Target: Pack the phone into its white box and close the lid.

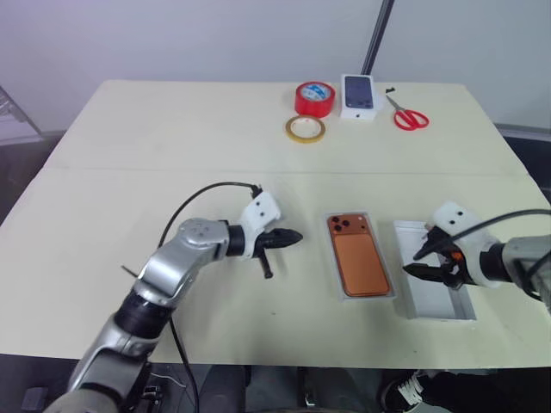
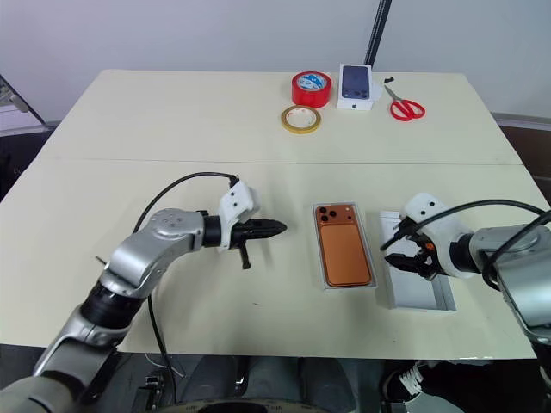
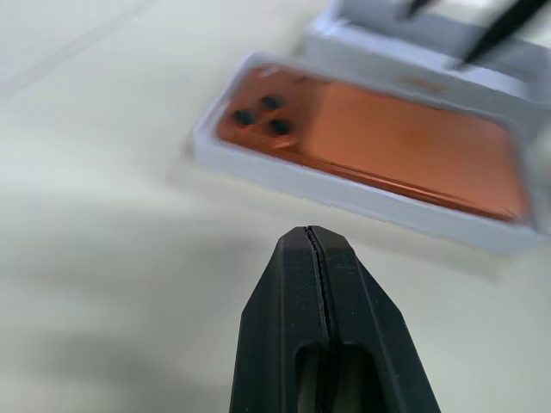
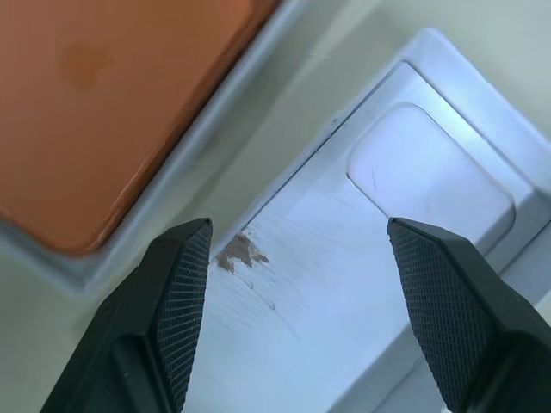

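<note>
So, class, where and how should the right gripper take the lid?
Pinch a long wall of the lid from above: it lies flat, open side up, so its thin upright rim should fit inside the open right gripper.

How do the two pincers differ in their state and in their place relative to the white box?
The left pincer is shut and empty, over bare table to the left of the white box; the right pincer stands open, empty, over the lid on the other side. The left pincer points roughly level toward the phone; the right pincer points downward. Both have black fingers.
</note>
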